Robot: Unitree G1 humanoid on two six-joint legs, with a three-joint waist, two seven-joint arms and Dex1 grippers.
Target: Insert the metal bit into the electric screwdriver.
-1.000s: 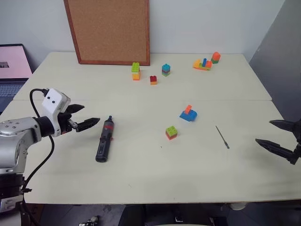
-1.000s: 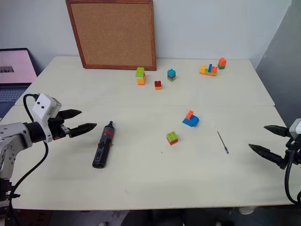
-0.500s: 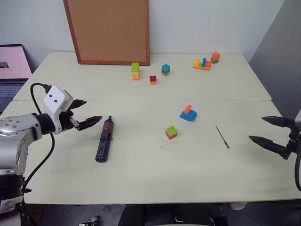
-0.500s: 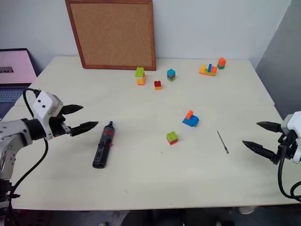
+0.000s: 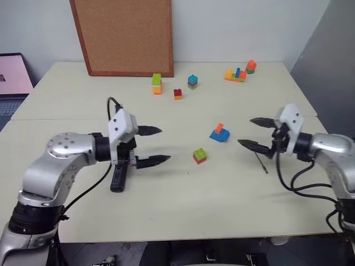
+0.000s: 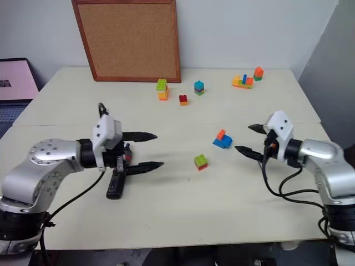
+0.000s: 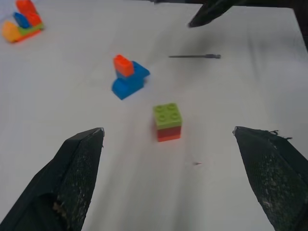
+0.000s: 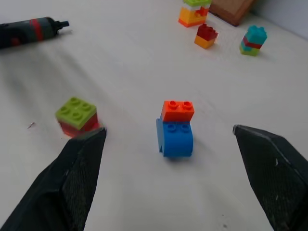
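The electric screwdriver (image 5: pixel 117 178), black with a red band, lies on the cream table (image 5: pixel 183 205) left of centre. Its tip end is partly hidden under my left gripper (image 5: pixel 165 144). That gripper is open and empty, with its fingers pointing right past the tool. The metal bit (image 7: pixel 195 56), a thin grey rod, lies on the right half of the table. My right gripper (image 5: pixel 244 131) hovers just left of and above the bit, open and empty, pointing left. The right wrist view also catches the screwdriver (image 8: pixel 29 29).
A green-on-red brick (image 5: pixel 200 155) and an orange-on-blue brick (image 5: pixel 220 133) sit between the grippers. Several more brick stacks (image 5: pixel 157 83) stand toward the back. A cork board (image 5: pixel 122 36) leans on the wall, and a laptop (image 5: pixel 14 75) sits at far left.
Both arms have swung inward toward the table's middle: the left gripper rightward over the screwdriver, the right gripper leftward to the bit. Both stayed open. The camera shifted slightly.
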